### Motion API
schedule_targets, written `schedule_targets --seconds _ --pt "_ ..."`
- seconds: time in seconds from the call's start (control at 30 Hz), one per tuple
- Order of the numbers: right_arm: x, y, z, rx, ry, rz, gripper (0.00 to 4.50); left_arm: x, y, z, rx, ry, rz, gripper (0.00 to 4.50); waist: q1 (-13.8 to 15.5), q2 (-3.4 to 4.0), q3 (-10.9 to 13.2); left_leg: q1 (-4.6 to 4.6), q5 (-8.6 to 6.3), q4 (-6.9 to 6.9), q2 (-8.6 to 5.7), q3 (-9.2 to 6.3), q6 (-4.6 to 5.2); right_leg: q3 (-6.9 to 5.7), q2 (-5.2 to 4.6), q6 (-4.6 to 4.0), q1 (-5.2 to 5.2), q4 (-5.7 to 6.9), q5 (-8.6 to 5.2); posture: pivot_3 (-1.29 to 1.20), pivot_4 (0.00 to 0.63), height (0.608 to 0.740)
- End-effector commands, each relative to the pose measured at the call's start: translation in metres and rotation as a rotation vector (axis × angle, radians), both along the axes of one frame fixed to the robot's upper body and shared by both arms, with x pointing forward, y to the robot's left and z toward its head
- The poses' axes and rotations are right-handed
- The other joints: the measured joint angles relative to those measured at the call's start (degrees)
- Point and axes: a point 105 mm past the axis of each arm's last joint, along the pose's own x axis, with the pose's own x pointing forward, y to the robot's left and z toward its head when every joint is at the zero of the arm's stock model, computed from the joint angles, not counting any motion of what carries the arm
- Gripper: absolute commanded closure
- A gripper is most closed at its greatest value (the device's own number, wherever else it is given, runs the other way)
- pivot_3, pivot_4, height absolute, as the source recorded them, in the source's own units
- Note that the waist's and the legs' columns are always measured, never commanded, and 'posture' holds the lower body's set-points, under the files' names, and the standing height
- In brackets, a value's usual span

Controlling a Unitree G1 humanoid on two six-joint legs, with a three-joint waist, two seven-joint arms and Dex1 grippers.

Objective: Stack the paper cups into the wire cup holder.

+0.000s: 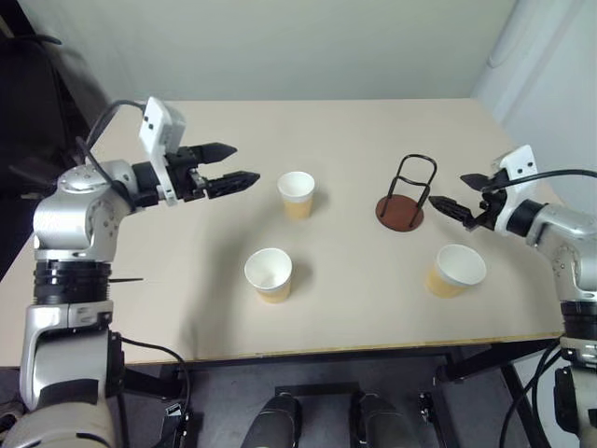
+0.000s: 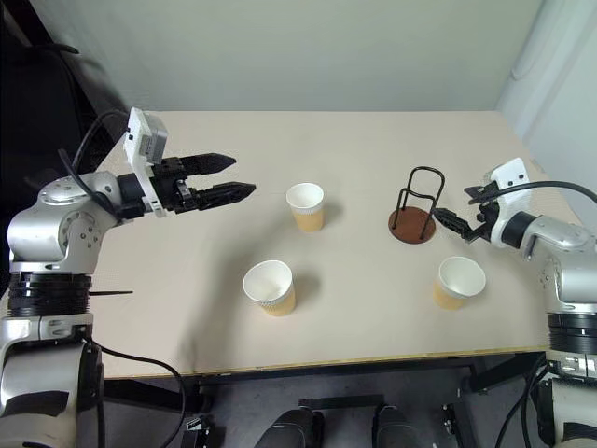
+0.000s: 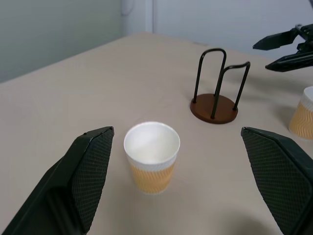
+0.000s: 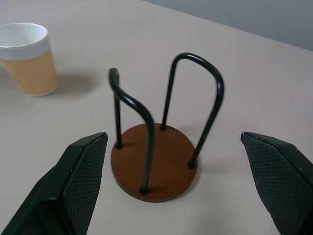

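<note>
Cups stand upright and apart on the worktop (image 1: 187, 317): far cup (image 1: 297, 194) before my left claw (image 1: 233, 165), near cup (image 1: 269, 273), right cup (image 1: 454, 270). The wire holder (image 1: 405, 194) is empty, just beside my right claw (image 1: 457, 193). Both claws are wide open, holding nothing. I think a hard squeeze may crush a cup, and my right claw may knock the holder.

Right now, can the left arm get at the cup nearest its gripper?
Probably yes. The left gripper is open and points toward that cup, which stands upright on bare table with nothing between them. The other cups and the holder stand apart.
</note>
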Motion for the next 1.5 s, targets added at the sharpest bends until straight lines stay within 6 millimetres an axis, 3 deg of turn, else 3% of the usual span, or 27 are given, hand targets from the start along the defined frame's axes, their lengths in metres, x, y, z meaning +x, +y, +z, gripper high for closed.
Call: schedule_targets --seconds 0.03,0.4,0.77,1.13,1.5 --pt "-0.004 -0.005 0.023 0.015 -0.083 -0.021 0.03 0.001 -0.004 0.014 -0.007 -0.059 -0.022 0.04 0.03 0.00 0.00 0.00 0.00 0.00 0.00 0.01 0.01 0.00 0.00 0.00 0.00 0.00 0.00 0.00 0.150 0.740" --pt "-0.013 -0.015 0.020 0.014 -0.070 -0.053 0.03 0.006 -0.019 0.016 0.027 -0.069 -0.103 0.04 0.10 0.00 0.00 0.00 0.03 0.02 -0.01 0.02 0.02 0.02 -0.01 0.02 0.01 0.00 0.01 0.00 0.150 0.740" --pt "-0.012 -0.012 0.026 -0.009 -0.052 -0.055 0.03 0.015 -0.054 0.020 0.014 -0.098 -0.221 0.04 0.18 0.00 0.00 -0.01 0.07 0.05 -0.01 0.03 0.10 0.03 -0.02 0.10 0.04 -0.03 0.06 0.00 0.150 0.740" --pt "0.005 0.013 0.010 -0.033 -0.007 0.021 0.03 0.011 -0.038 0.010 0.004 -0.097 -0.174 0.04 -0.21 0.00 0.00 -0.02 0.09 0.04 0.01 0.04 0.13 0.04 0.00 0.35 0.02 -0.05 0.20 0.00 0.150 0.740" --pt "0.024 0.021 0.013 -0.062 -0.036 0.041 0.03 -0.004 -0.045 0.012 0.030 -0.115 -0.238 0.04 -0.05 0.00 0.00 -0.03 0.07 0.06 0.00 0.03 0.17 0.02 -0.02 0.14 0.02 -0.03 0.08 0.00 0.150 0.740"
